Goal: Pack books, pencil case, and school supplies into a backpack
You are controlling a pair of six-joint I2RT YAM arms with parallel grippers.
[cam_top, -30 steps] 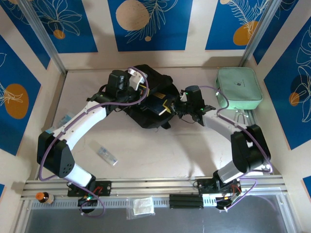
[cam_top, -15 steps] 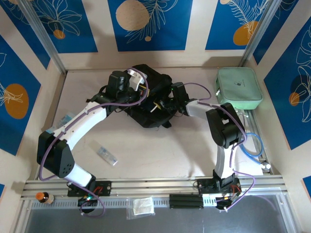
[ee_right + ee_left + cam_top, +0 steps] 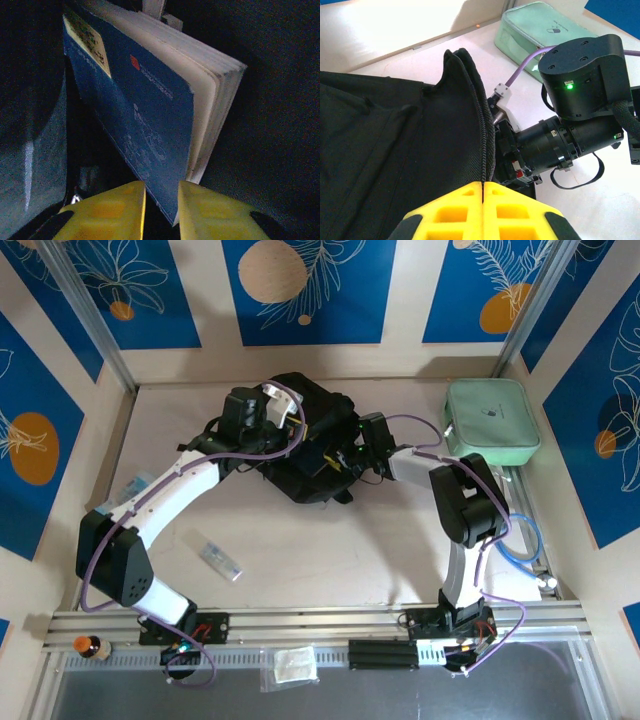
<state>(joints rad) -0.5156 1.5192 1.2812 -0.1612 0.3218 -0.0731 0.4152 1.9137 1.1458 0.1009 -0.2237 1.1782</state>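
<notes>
If the left gripper (image 3: pixel 483 195), pinched shut on the backpack (image 3: pixel 395 150), slips, the book (image 3: pixel 150 115) between the parted jaws of the right gripper (image 3: pixel 161 200) could jam.

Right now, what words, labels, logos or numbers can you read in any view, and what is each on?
Nothing reads as words.
Dark-blue book, yellow label strip: print too small to read.
Same cover, red logo with white lettering beside it: blurred, unreadable.
Mint-green zip case, small dark emblem: too small to read.
</notes>
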